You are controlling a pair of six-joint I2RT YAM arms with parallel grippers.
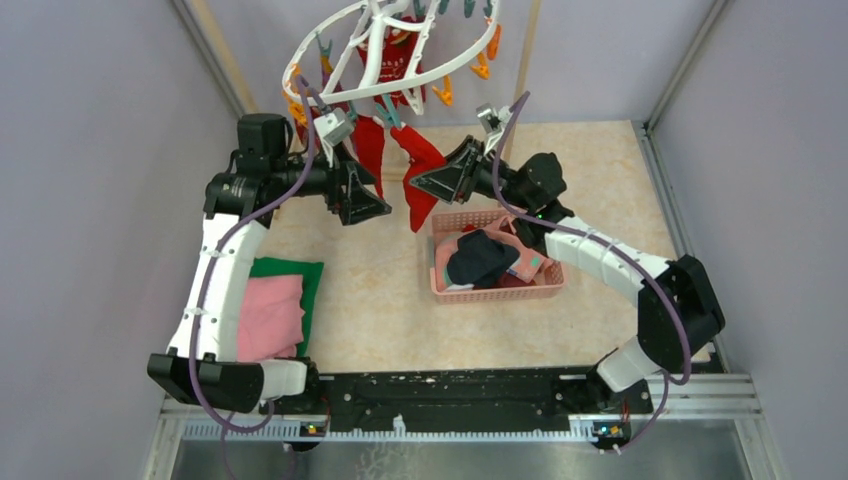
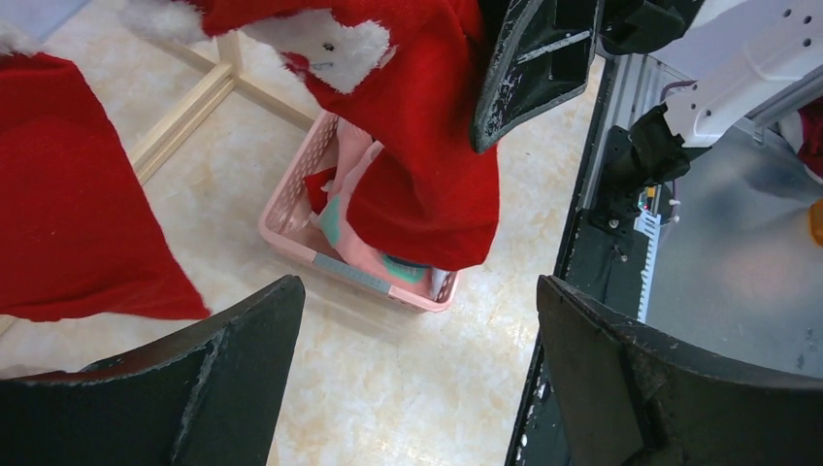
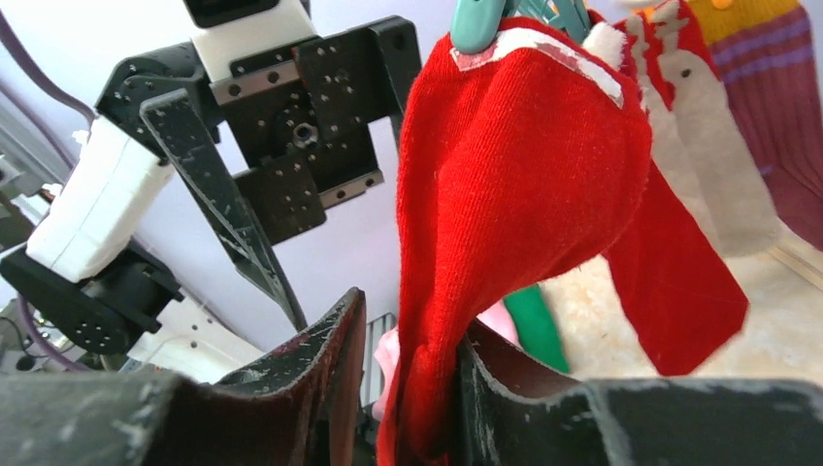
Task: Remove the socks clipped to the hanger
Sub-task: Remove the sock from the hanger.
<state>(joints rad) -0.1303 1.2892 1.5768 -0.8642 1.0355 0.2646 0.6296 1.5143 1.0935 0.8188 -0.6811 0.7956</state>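
Room: lilac walls close in a beige marbled worktop (image 1: 380,320), with my two arm bases at its near edge
Hanger: white plastic oval hanger (image 1: 381,48) hangs over the far side of the worktop, orange and teal clips dangling from it
Right claw: my right claw (image 3: 408,335) is narrow, pinched on the lower part of a soft red fabric sock (image 3: 514,175) whose cuff sits in a teal plastic clip (image 3: 476,24)
Left claw: my left claw (image 2: 417,291) is wide and holds nothing, raised just beside a second red sock (image 2: 78,194)
Risk, slip: I grip well below the clip, so the soft fabric may stretch and slide out before the clip lets go
Risk, swing: a sideways pull would likely drag the hanging ring along and set every sock swaying
Risk, arms: my claws face each other closely under the ring, so a swing or a careless pull could knock them together
Risk, drop: a freed sock could miss the pink mesh plastic basket (image 1: 500,296), which lies on the worktop under my right arm
Around: a dark navy sock (image 1: 480,258) lies in the basket; a folded pink cloth (image 1: 270,315) rests on a green cloth (image 1: 305,275) by my left arm
In the way: neighbouring white-patterned and purple-striped socks hang just beside mine and could get tugged along
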